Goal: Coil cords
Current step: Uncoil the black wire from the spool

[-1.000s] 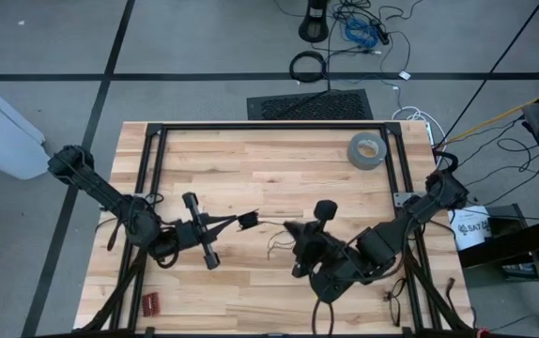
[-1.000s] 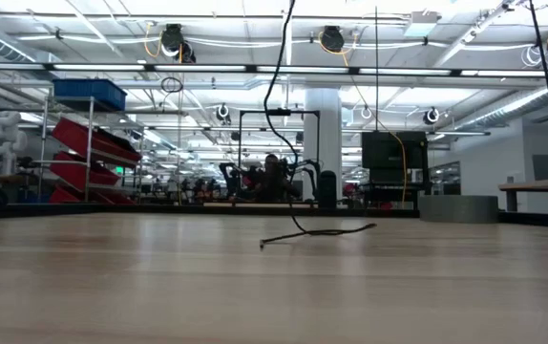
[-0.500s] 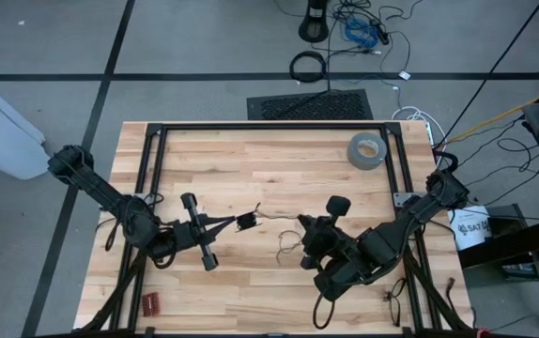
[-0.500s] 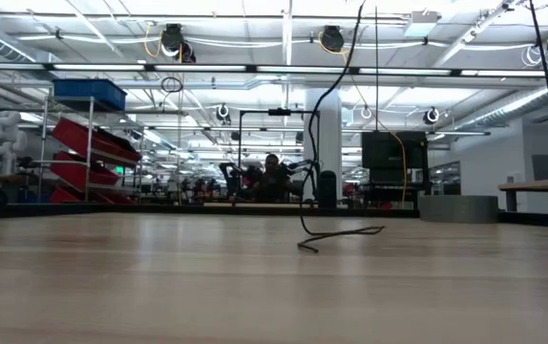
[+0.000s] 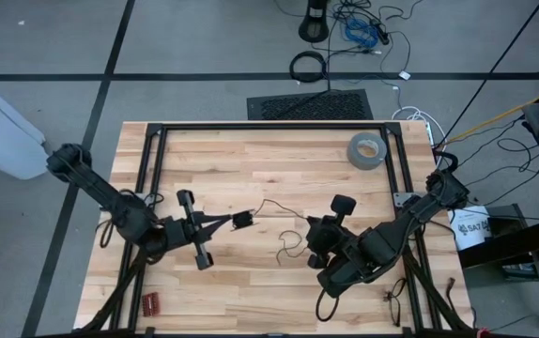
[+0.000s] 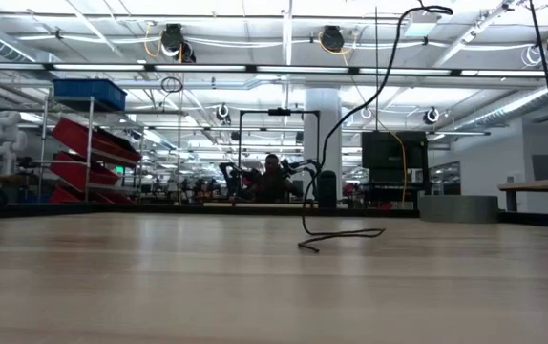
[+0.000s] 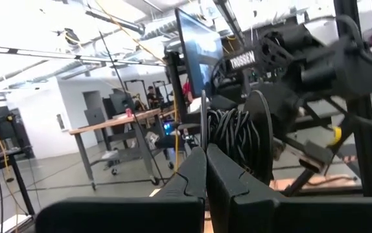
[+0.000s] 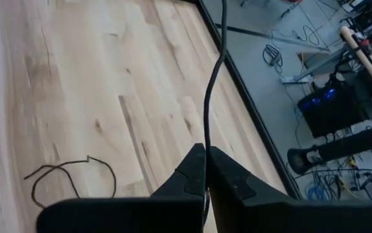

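The cord is a thin black wire. A small wound bundle of it [image 5: 244, 222] sits at the tip of my left gripper [image 5: 236, 222], which is shut near the table's middle. From there the wire arches slack [image 5: 271, 203] across to my right gripper [image 5: 311, 227], which is shut on it. Below the right gripper the wire drops [image 6: 324, 153] to the table. Its loose tail [image 5: 288, 249] lies curled on the wood. My left gripper is shut on the cord at the wound bundle [image 7: 232, 139], which sits beside its fingertips, lifted clear of the table. The edge of the bundle's spool rises above the two fingers. The fingers point about level toward the table's right. My right gripper pinches a single strand of the cord [image 8: 205, 133] between its two fingertips, coming at it from above on a slant. The strand runs on past the fingertips. The tail [image 8: 69, 178] lies looped on the table.
A grey tape roll [image 5: 367, 149] lies at the far right of the table. Black frame rails [image 5: 152, 169] run along the left, right and far sides. A small red item [image 5: 149, 302] lies at the near left corner. A cable ring [image 5: 307, 66] lies on the floor beyond.
My right gripper has gone toward the table's right edge and tipped downward, staying shut on the cord. The stretch between the two grippers, nearly straight before, now arches slack. The tail has slid along the table to the right.
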Action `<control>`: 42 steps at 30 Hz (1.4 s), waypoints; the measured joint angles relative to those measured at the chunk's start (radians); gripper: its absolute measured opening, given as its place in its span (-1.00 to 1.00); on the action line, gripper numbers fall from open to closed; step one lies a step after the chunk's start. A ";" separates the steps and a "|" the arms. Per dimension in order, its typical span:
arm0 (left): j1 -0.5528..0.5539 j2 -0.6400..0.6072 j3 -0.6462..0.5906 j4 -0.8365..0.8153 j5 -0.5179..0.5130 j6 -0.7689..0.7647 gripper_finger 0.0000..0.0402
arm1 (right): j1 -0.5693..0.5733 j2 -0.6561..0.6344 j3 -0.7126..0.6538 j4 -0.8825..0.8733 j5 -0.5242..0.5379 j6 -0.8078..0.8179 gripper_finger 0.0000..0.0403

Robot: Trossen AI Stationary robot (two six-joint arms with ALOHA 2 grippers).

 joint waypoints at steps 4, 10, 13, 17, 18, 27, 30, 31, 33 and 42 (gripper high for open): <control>0.000 -0.037 0.000 0.001 0.000 0.042 -1.00 | 0.000 0.000 0.000 -0.001 0.000 0.002 -1.00; 0.000 -0.091 0.000 0.000 0.000 0.078 -1.00 | -0.002 0.000 0.000 -0.001 -0.018 0.002 -1.00; 0.000 -0.115 0.000 0.000 0.000 0.080 -1.00 | -0.002 0.000 -0.001 0.000 -0.025 0.005 -1.00; 0.000 -0.130 0.000 -0.001 0.012 0.078 -1.00 | -0.002 0.000 -0.002 0.006 -0.026 0.008 -1.00; 0.000 -0.129 0.000 -0.005 0.019 0.076 -1.00 | -0.002 0.000 -0.009 0.013 -0.029 0.008 -1.00; -0.007 -0.127 0.000 -0.022 0.025 0.070 -1.00 | -0.036 0.001 -0.231 0.160 -0.145 -0.006 -1.00; -0.012 -0.126 0.000 -0.029 0.023 0.070 -1.00 | -0.057 0.001 -0.310 0.205 -0.167 -0.011 -1.00; -0.013 -0.126 0.000 -0.031 0.022 0.070 -1.00 | -0.065 0.001 -0.329 0.226 -0.176 -0.017 -1.00; -0.013 -0.125 -0.001 -0.034 0.019 0.070 -1.00 | -0.086 0.001 -0.360 0.271 -0.198 -0.049 -1.00; -0.013 -0.126 -0.001 -0.043 0.020 0.061 -1.00 | -0.140 0.001 -0.407 0.461 -0.289 -0.198 -1.00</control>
